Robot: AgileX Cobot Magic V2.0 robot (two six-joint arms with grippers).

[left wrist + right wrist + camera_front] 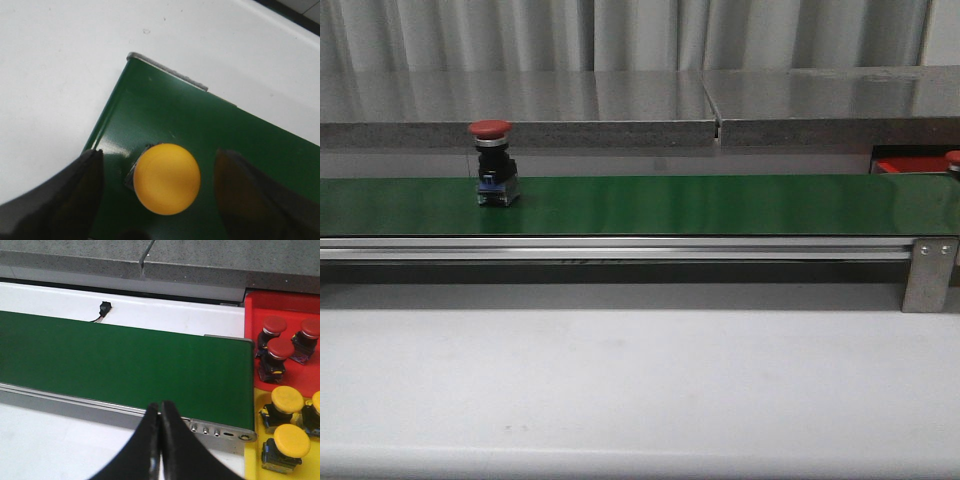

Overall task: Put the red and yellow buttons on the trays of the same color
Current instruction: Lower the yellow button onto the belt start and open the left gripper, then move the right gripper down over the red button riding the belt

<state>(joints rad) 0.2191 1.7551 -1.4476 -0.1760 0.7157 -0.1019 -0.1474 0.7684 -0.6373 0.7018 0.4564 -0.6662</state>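
A red button (490, 130) stands upright on the green belt (670, 205) at the left in the front view, and no gripper shows there. My left gripper (159, 155) is open over the belt's end, its fingers (85, 190) on either side of a yellow button (167, 178) without touching it. My right gripper (160, 405) is shut on nothing above the belt's near rail. Beyond the belt's end, the red tray (280, 305) holds three red buttons (280, 347). The yellow tray (261, 395) beside it holds three yellow buttons (287, 399).
A grey raised ledge (620, 100) runs behind the belt. White table (640, 390) lies in front of the metal rail (620, 248). A small black connector with wires (103, 307) lies behind the belt. The red tray's edge (910, 166) shows at the far right.
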